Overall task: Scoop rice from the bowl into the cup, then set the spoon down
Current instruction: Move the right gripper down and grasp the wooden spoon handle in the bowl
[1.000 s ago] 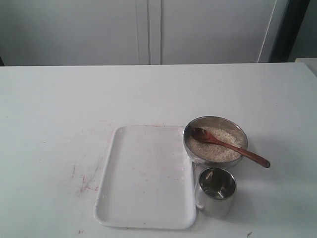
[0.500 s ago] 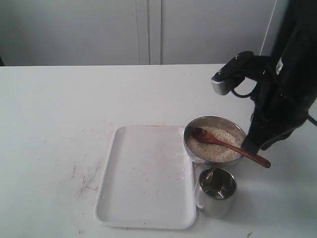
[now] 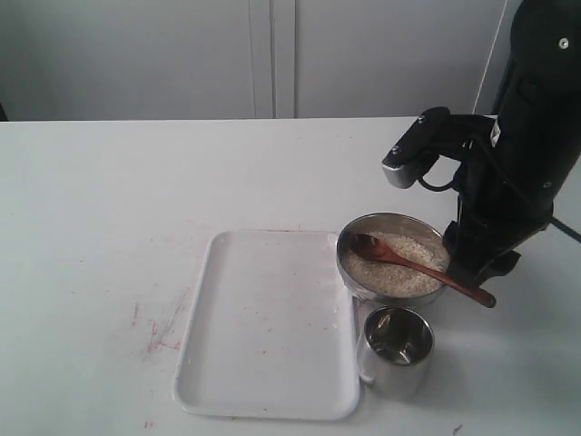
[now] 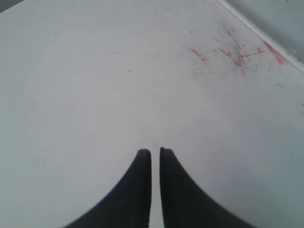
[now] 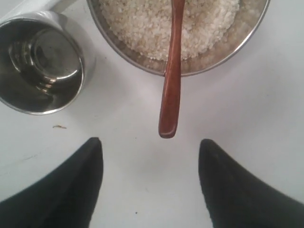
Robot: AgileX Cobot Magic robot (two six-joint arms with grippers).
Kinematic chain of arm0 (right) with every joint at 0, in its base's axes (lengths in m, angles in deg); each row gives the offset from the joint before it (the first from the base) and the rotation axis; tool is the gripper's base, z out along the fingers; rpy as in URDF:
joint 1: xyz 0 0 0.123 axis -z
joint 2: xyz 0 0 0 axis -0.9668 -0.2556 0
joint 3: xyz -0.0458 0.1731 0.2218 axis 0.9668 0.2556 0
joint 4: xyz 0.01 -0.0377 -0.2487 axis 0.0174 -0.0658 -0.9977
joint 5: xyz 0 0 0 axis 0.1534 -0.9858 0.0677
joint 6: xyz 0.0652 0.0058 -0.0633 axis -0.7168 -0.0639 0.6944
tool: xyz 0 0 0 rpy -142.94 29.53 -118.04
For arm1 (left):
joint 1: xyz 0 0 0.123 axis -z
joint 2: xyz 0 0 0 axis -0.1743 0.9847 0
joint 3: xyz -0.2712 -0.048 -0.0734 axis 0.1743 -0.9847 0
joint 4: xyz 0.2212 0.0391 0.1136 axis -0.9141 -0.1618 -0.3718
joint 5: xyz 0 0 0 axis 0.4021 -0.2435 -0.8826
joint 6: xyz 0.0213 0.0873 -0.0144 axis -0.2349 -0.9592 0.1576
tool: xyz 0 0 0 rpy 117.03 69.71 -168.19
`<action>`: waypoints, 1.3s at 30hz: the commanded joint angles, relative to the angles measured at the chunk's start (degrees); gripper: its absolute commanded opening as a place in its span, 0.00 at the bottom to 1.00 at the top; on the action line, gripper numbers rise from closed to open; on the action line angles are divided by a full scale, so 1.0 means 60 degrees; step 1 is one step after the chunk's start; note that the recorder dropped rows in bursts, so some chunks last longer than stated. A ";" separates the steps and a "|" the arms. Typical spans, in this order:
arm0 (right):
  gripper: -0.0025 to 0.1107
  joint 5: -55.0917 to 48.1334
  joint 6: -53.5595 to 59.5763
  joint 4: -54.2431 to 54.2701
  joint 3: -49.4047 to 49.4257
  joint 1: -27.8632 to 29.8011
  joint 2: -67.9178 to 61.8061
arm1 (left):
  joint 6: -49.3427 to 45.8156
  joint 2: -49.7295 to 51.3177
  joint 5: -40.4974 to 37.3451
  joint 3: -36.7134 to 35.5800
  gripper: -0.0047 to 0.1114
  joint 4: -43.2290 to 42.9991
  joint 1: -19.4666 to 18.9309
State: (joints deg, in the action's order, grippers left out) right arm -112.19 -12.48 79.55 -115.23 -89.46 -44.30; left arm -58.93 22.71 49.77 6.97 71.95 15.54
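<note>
The steel bowl [image 3: 361, 287] holds whitish rice [image 3: 404, 265] and stands right of the tray. The reddish-brown spoon [image 3: 425, 269] lies with its scoop in the rice and its handle over the rim, pointing right. The steel cup [image 3: 397, 351] stands just in front of the bowl and looks empty of rice. My right gripper [image 5: 149, 142] is open well above the table. The spoon [image 5: 171, 85] handle's tip is just ahead of its fingers, apart from them, with the bowl [image 5: 251, 19], rice [image 5: 137, 23] and cup [image 5: 42, 57] beyond. My left gripper [image 4: 155, 151] is slightly open and empty over bare table.
A white rectangular tray [image 3: 268, 322] lies left of the bowl and cup. Red scribble marks [image 3: 159, 331] stain the table to its left, and the red marks [image 4: 237, 54] show beside the tray's edge [image 4: 266, 33]. The right arm [image 3: 517, 154] rises behind the bowl's right side.
The right arm has come into view from the right and lowered behind the spoon's handle end. Bowl, cup, spoon and tray have not moved.
</note>
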 commanded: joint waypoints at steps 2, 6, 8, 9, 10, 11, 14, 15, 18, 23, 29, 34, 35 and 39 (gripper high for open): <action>0.54 0.0417 0.0567 -0.0104 -0.0077 -0.0029 -0.0012 | 0.0056 -0.0001 -0.0466 -0.0087 0.16 0.0054 0.0070; 0.54 0.0440 0.0680 -0.0621 -0.0077 -0.0029 -0.0357 | 0.0056 -0.0001 -0.0466 -0.0087 0.16 0.0054 0.0070; 0.54 0.0440 0.0591 -0.0866 -0.0065 -0.0029 -0.0599 | 0.0056 -0.0001 -0.0466 -0.0087 0.16 0.0054 0.0070; 0.54 0.0490 0.0461 -0.0962 -0.0065 -0.0029 -0.0709 | 0.0056 -0.0001 -0.0466 -0.0087 0.16 0.0054 0.0070; 0.54 0.0505 0.0248 -0.1016 -0.0065 -0.0029 -0.0907 | 0.0056 -0.0001 -0.0466 -0.0087 0.16 0.0054 0.0070; 0.54 0.0505 0.0207 -0.1016 -0.0065 -0.0029 -0.1017 | 0.0056 -0.0001 -0.0466 -0.0087 0.16 0.0054 0.0070; 0.54 0.0505 0.0116 -0.0981 -0.0065 -0.0029 -0.1346 | 0.0056 -0.0001 -0.0466 -0.0087 0.16 0.0054 0.0070; 0.54 0.0505 0.0073 -0.0981 -0.0065 -0.0029 -0.1454 | 0.0056 -0.0001 -0.0466 -0.0087 0.16 0.0054 0.0070; 0.54 0.0505 -0.0007 -0.0981 -0.0065 -0.0029 -0.1731 | 0.0056 -0.0001 -0.0466 -0.0087 0.16 0.0054 0.0070; 0.54 0.0511 -0.0352 -0.0957 0.0030 -0.0008 -0.2121 | 0.0056 -0.0001 -0.0466 -0.0087 0.16 0.0054 0.0070; 0.54 0.0991 -0.0513 -0.0974 0.0433 0.0011 -0.2251 | 0.0056 -0.0001 -0.0466 -0.0087 0.16 0.0054 0.0070; 0.53 0.1452 -0.0527 -0.0955 0.0855 0.0011 -0.2297 | 0.0056 -0.0001 -0.0466 -0.0087 0.16 0.0054 0.0070; 0.53 0.1570 -0.0534 -0.0955 0.0908 0.0011 -0.2297 | 0.0056 -0.0001 -0.0466 -0.0087 0.16 0.0054 0.0070; 0.49 0.1702 -0.0614 -0.0936 0.0927 0.0011 -0.2297 | 0.0056 -0.0001 -0.0466 -0.0087 0.16 0.0054 0.0070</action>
State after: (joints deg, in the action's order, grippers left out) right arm -102.93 -15.56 74.04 -109.93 -89.46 -58.07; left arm -58.93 22.71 49.77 6.97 71.95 15.54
